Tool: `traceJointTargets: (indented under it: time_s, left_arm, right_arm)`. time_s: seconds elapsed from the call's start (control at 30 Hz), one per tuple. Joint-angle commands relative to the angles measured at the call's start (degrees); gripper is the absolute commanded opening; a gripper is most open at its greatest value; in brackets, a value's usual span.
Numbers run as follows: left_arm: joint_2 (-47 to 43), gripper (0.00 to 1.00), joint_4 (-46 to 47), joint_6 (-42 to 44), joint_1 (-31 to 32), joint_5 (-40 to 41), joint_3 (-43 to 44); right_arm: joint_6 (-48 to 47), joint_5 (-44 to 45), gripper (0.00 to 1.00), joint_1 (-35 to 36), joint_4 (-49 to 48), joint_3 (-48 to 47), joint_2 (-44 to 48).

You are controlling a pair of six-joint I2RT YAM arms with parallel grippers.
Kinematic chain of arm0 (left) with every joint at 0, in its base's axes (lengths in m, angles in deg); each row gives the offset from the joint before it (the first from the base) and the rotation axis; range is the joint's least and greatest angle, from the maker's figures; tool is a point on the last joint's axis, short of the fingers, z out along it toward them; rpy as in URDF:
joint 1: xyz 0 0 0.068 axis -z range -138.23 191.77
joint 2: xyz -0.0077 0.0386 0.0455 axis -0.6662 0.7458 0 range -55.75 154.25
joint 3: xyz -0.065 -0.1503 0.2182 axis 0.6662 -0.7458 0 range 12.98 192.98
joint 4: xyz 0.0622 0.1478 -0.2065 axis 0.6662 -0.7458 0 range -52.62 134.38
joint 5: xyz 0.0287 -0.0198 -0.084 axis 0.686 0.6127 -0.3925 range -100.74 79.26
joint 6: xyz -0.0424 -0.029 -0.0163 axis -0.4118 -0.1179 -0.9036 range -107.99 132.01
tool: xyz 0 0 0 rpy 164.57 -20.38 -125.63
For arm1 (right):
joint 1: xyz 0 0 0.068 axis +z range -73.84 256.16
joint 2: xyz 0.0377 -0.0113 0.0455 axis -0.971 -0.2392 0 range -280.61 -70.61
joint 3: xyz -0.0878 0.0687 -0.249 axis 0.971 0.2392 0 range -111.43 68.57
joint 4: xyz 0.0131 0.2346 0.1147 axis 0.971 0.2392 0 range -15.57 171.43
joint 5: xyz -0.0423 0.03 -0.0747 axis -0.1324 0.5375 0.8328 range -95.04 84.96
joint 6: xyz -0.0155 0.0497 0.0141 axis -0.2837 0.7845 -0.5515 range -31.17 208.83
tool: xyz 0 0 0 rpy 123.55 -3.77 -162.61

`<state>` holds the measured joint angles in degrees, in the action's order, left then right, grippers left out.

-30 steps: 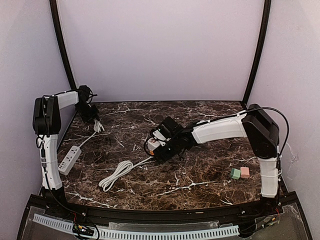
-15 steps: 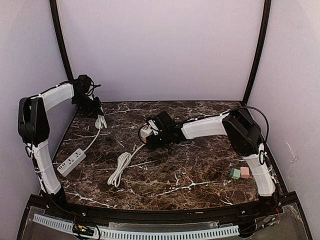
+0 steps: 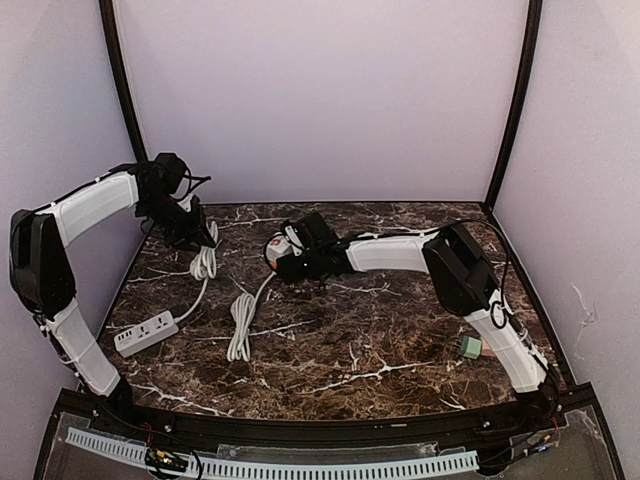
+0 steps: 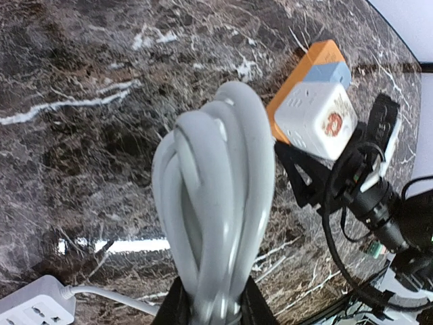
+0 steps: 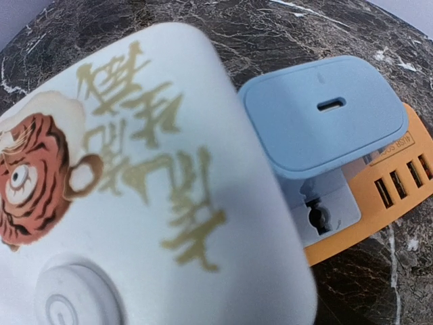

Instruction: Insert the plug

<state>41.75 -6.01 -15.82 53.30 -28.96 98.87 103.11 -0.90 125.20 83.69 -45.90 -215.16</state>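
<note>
**A:** Overhead?
**B:** Left gripper [image 3: 192,232], upper left, clamped on a white cable bundle [image 3: 205,264]. Its lead runs down to the power strip [image 3: 148,333], lower left. Right gripper [image 3: 288,256], centre, is opening at the socket cube [image 3: 274,250].
**A:** Left wrist?
**B:** Bundle fills the middle, pinched at the bottom edge. Cube upper right. Plug itself: can't make it out.
**A:** Right wrist?
**B:** Cube's tiger face fills the left. Blue charger [image 5: 323,115] upper right, on an orange block [image 5: 379,203].

The tabletop [image 3: 400,330] looks like polished dark marble, glossy with white veins. The cable [image 4: 216,203] is smooth, probably rubbery plastic. The socket cube [image 5: 135,203] is satin white plastic with a printed tiger. Its blue adapter [image 5: 325,115] is matt, and the orange shell [image 5: 399,203] is slightly shiny.
</note>
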Motion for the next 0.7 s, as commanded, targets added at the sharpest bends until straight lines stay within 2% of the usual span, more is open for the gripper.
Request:
traceJointTargets:
  time_s: [0.0,0.23,0.67]
  left_arm:
    - [-5.7,0.15,-2.4,1.6,1.5,-3.6,-3.7]
    - [-9.2,0.15,-0.6,1.8,3.6,-6.5,-8.1]
    - [-11.0,0.14,2.9,-0.1,15.8,-10.6,-12.5]
  right_arm:
    - [0.0,-1.0,0.80,-1.2,1.3,0.1,-0.4]
    - [1.8,-0.3,0.80,-1.0,-2.4,14.5,9.7]
    - [1.6,5.2,0.84,-1.0,-2.0,32.0,29.1]
